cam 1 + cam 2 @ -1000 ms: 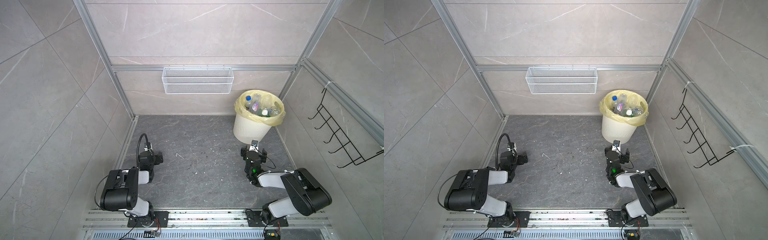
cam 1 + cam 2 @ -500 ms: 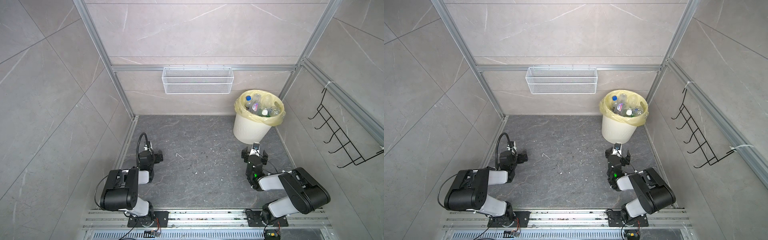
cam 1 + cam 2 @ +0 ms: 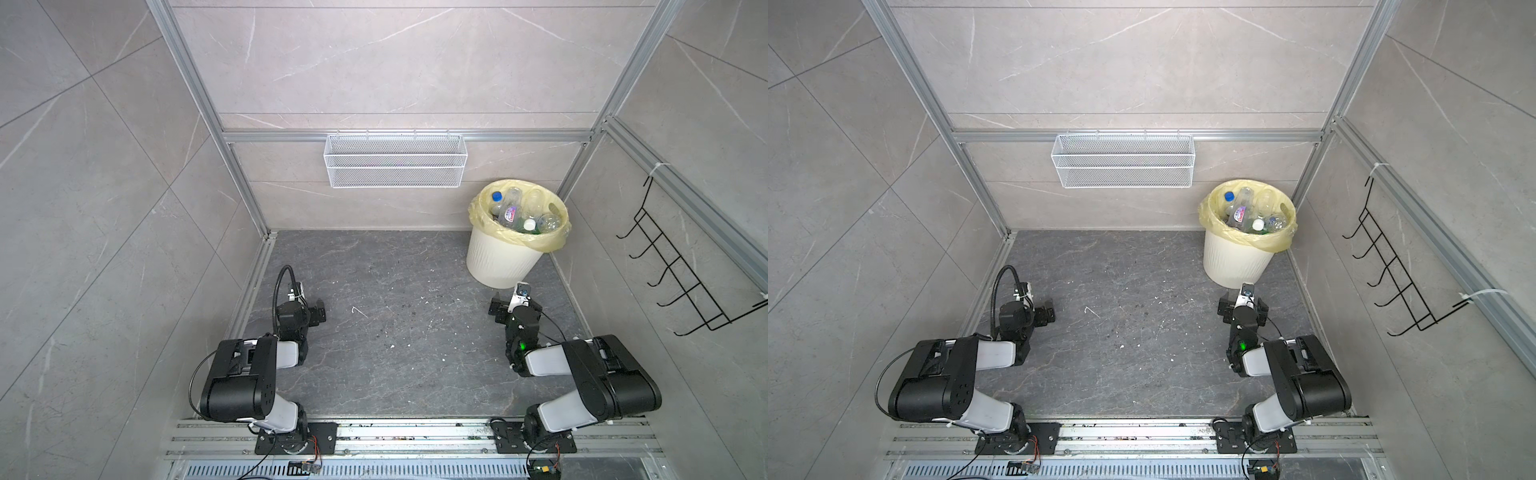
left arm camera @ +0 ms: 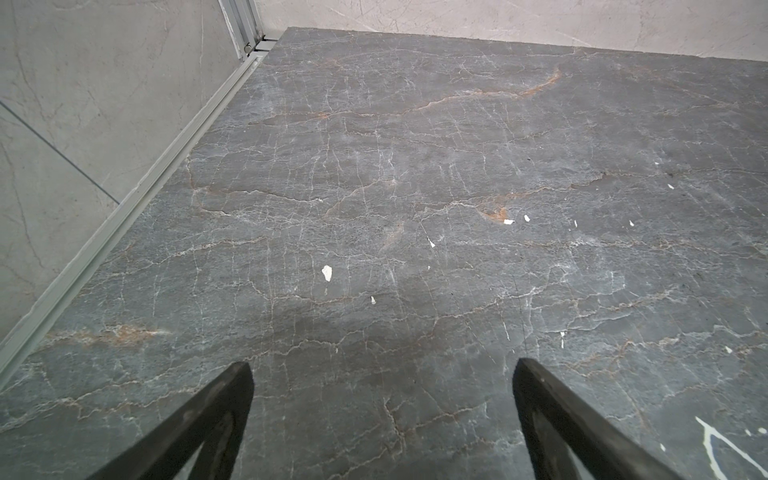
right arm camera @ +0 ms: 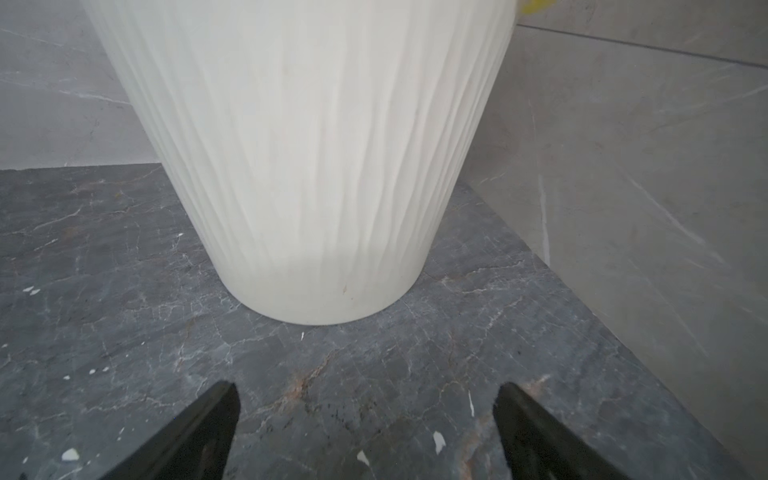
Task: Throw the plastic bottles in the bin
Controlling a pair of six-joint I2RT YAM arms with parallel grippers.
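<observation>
The bin (image 3: 500,266) (image 3: 1231,259), a cream ribbed bucket with a pale yellow liner, stands in the back right corner of the dark floor. Several plastic bottles (image 3: 515,214) (image 3: 1246,212) lie inside it, clear ones with blue and white caps. My right gripper (image 3: 515,305) (image 3: 1244,307) (image 5: 365,390) hangs low just in front of the bin's base (image 5: 307,166), open and empty. My left gripper (image 3: 308,315) (image 3: 1038,313) (image 4: 382,370) rests low near the left wall, open over bare floor. No bottle shows on the floor.
A white wire mesh basket (image 3: 395,166) hangs on the back wall. A black wire hook rack (image 3: 681,282) sticks out from the right wall. Aluminium rails run along the walls' feet, and small white flecks (image 4: 327,272) dot the floor.
My right arm has shifted a little to the right and slightly lower in front of the bin. The left arm has not moved.
</observation>
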